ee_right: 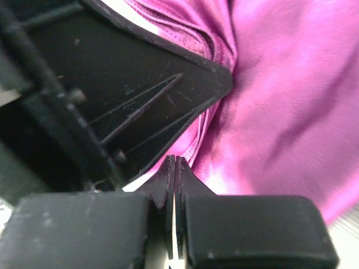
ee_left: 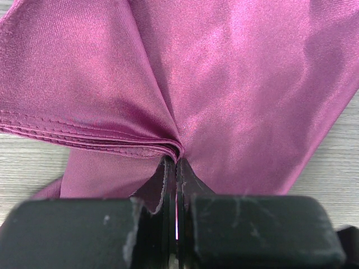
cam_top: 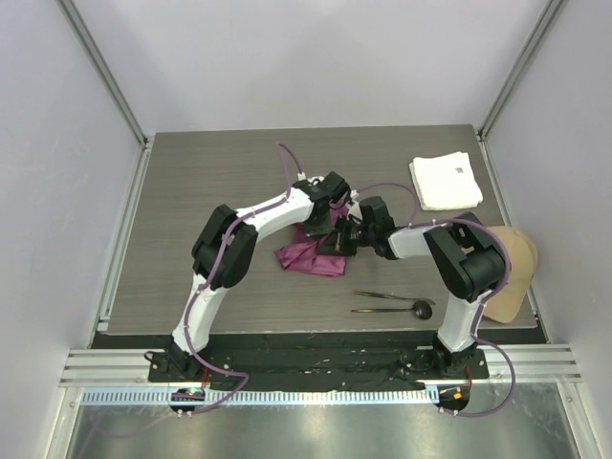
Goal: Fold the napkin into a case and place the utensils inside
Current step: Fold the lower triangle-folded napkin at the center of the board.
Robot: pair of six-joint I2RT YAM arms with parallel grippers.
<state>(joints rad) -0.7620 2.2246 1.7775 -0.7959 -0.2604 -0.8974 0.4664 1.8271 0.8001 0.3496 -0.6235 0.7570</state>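
Note:
The magenta napkin [cam_top: 308,254] lies crumpled at the table's middle; it fills the left wrist view [ee_left: 235,84] and shows in the right wrist view [ee_right: 291,101]. My left gripper [cam_top: 323,232] [ee_left: 176,161] is shut on a bunch of its hemmed folds. My right gripper [cam_top: 342,239] [ee_right: 175,159] is shut, with its tips at the cloth's edge right beside the left gripper's finger [ee_right: 140,95]; no cloth shows between its jaws. The two dark utensils lie in front of the right arm: a thin piece [cam_top: 382,295] and a spoon [cam_top: 397,309] with a round black head.
A thick white folded cloth [cam_top: 446,180] lies at the back right. A tan cap [cam_top: 512,273] hangs over the table's right edge. Metal frame posts stand at the back corners and a rail [cam_top: 316,368] runs along the near edge.

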